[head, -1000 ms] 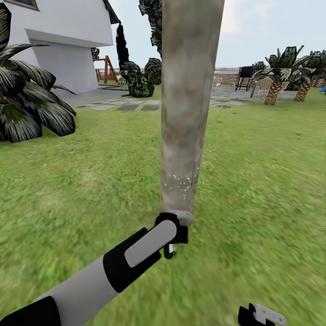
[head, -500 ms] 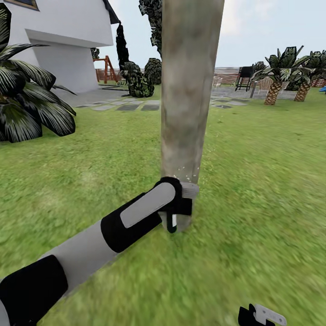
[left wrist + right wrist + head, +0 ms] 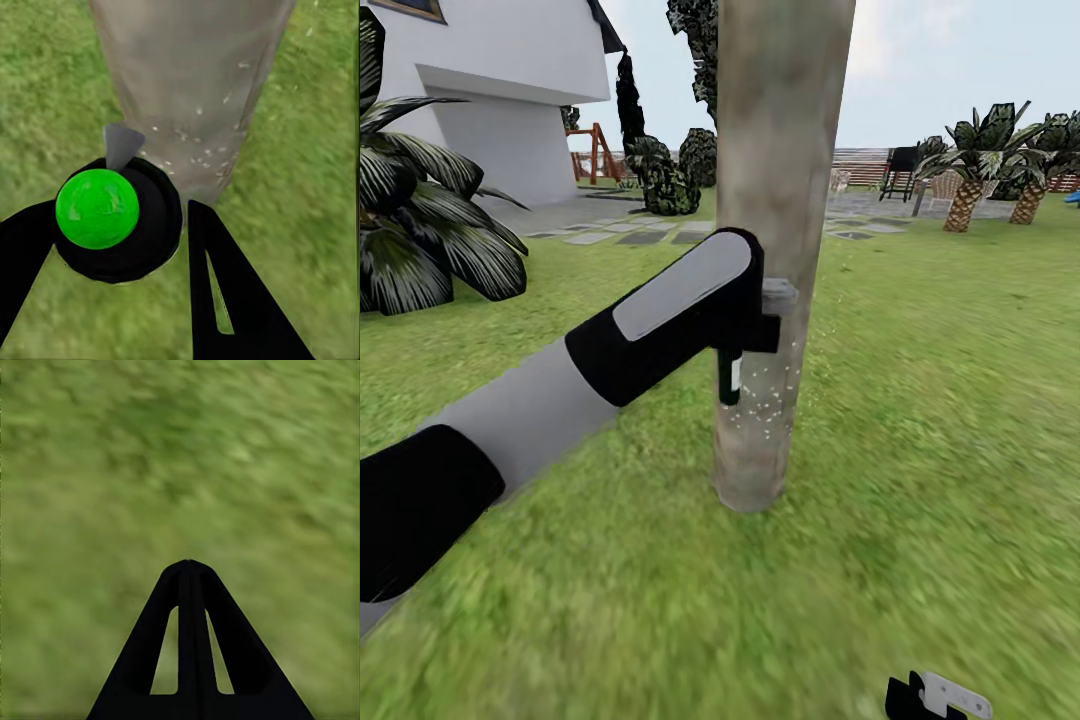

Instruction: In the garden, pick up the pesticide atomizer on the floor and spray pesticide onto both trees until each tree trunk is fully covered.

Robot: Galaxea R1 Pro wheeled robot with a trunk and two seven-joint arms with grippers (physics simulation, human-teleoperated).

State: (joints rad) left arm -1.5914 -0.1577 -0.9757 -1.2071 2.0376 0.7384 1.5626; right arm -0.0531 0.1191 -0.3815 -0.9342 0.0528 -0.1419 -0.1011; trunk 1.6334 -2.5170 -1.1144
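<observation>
A thick mottled grey-brown tree trunk (image 3: 780,180) rises from the lawn straight ahead. My left gripper (image 3: 762,312) is held against its left side at mid height, shut on the pesticide atomizer (image 3: 730,378), a small black item hanging below the fingers. In the left wrist view the atomizer (image 3: 112,217) is a black round body with a green cap between the black fingers (image 3: 225,292), its grey tip toward the trunk (image 3: 187,67). White pesticide specks (image 3: 765,400) dot the lower trunk. My right gripper (image 3: 935,697) is low at the right, shut (image 3: 189,577) over grass.
A low palm-like plant (image 3: 420,230) stands at the left beside the white house (image 3: 500,90). Paving stones (image 3: 650,235), dark shrubs (image 3: 670,180), a brown fence (image 3: 870,165) and small palms (image 3: 975,170) lie farther back. Lawn (image 3: 940,400) surrounds the trunk.
My left arm has risen along the trunk with the atomizer, from near the base to mid height. White specks now show below the gripper. The right gripper has not moved.
</observation>
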